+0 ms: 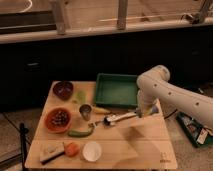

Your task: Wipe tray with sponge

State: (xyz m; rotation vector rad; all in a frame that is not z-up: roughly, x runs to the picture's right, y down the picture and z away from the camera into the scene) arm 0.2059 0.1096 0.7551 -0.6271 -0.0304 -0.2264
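Observation:
The green tray (116,77) lies at the back of the wooden table (145,150), right of centre. My white arm reaches in from the right and bends down. Its gripper (148,113) hangs just off the tray's front right corner, well above the table. The jaws are shut. A small blue-grey bit at the gripper's tip looks like the sponge (155,108); most of it is hidden by the gripper. Nothing lies inside the tray.
A white-handled tool (120,118) lies just left of the gripper. Further left are a metal cup (85,110), purple bowl (63,90), orange bowl (58,120), green vegetable (81,132), white bowl (91,150), orange fruit (72,148) and pale block (51,151). A box (195,130) sits on the floor, right.

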